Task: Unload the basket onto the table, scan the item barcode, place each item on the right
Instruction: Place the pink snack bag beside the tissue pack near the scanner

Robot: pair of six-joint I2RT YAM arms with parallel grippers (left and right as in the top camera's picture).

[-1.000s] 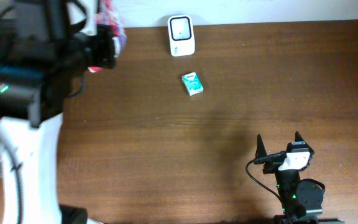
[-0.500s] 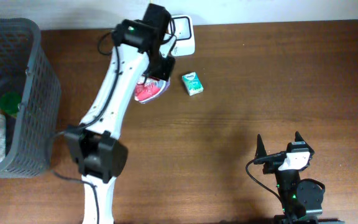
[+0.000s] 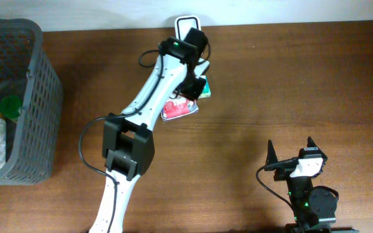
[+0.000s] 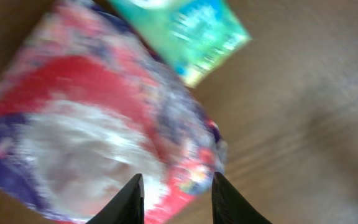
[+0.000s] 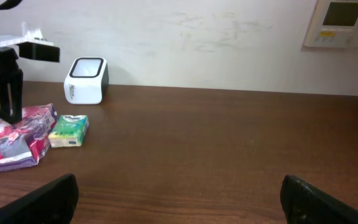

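A red and white packet point(image 3: 177, 109) lies on the brown table just left of a small green box point(image 3: 204, 92). My left gripper point(image 3: 195, 86) hangs directly over both, its jaws parted. In the left wrist view the packet point(image 4: 86, 130) fills the space under and between the fingertips, blurred, with the green box point(image 4: 191, 31) beyond it and the left gripper point(image 4: 176, 190) open above. The white scanner point(image 3: 185, 23) stands at the table's far edge, partly behind the left arm. My right gripper point(image 3: 290, 149) rests wide open near the front right, empty.
A grey basket point(image 3: 44, 65) with several items stands at the left edge. From the right wrist view, the scanner point(image 5: 87, 79), green box point(image 5: 68, 130) and packet point(image 5: 11, 140) sit far left. A wall panel point(image 5: 340, 22) hangs upper right.
The left arm swung right from the basket with the packet, set it down beside the green box, and its jaws have parted. The right arm has not moved.
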